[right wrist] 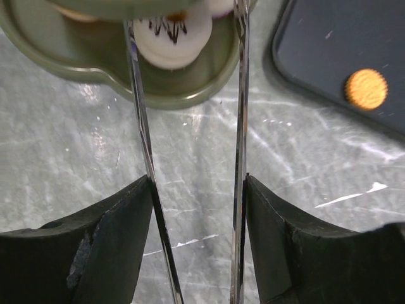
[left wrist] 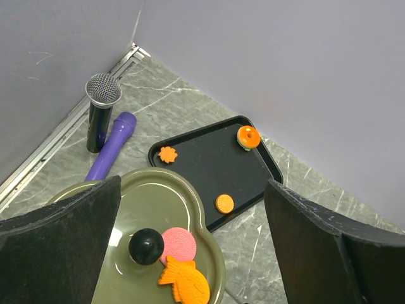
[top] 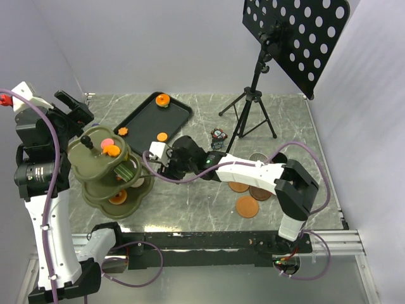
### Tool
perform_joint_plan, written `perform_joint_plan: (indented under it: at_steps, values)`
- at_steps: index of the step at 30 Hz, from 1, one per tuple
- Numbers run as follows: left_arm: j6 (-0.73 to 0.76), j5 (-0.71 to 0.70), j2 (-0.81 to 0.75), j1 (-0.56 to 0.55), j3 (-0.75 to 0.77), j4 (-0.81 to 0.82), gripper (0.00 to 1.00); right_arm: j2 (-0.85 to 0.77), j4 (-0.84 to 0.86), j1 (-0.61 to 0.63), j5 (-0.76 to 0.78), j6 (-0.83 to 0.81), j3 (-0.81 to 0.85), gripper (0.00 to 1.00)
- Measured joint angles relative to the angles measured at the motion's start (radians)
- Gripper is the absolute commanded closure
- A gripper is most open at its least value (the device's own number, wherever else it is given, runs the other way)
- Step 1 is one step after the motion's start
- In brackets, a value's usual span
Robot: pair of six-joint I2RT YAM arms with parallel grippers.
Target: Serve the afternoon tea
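Note:
A three-tier olive stand (top: 88,161) carries a pink cookie (left wrist: 179,244) and an orange fish pastry (left wrist: 186,283) on its top tier (left wrist: 158,196). My left gripper (left wrist: 193,183) hangs open above that tier, holding nothing. My right gripper (right wrist: 197,178) holds thin metal tongs (right wrist: 140,107), whose blades stand spread on either side of a white pastry (right wrist: 171,41) on the stand's bottom tier (right wrist: 76,60). The black tray (top: 147,117) holds an orange donut (top: 162,100), a flower cookie (top: 123,132) and a round orange cookie (right wrist: 366,88). Brown saucers (top: 247,206) lie by the right arm.
A music stand's tripod (top: 253,101) stands at the back right. A microphone (left wrist: 101,111) and a purple handle (left wrist: 114,149) lie in the far left corner. A small dark object (top: 219,133) sits beside the tripod. The right arm's cable loops beside the saucers.

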Motion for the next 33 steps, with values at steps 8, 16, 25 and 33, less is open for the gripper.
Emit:
perform_joint_plan:
  at_steps: [8, 16, 25, 33]
  values:
    - [0.0, 0.0, -0.005, 0.001, 0.0, 0.0, 0.0, -0.061, 0.001, 0.0, 0.049, 0.013, -0.021, 0.38]
    - [0.0, -0.001, -0.008, 0.001, 0.0, 0.0, 0.0, -0.058, -0.022, -0.029, 0.233, 0.03, -0.028, 0.39]
    - [0.001, -0.005, -0.023, 0.001, 0.0, 0.0, 0.0, 0.083, -0.112, -0.116, 0.322, 0.049, 0.151, 0.41]
    - [0.004, -0.006, -0.034, 0.002, -0.004, 0.001, 0.0, 0.233, -0.275, -0.154, 0.334, 0.052, 0.365, 0.41]
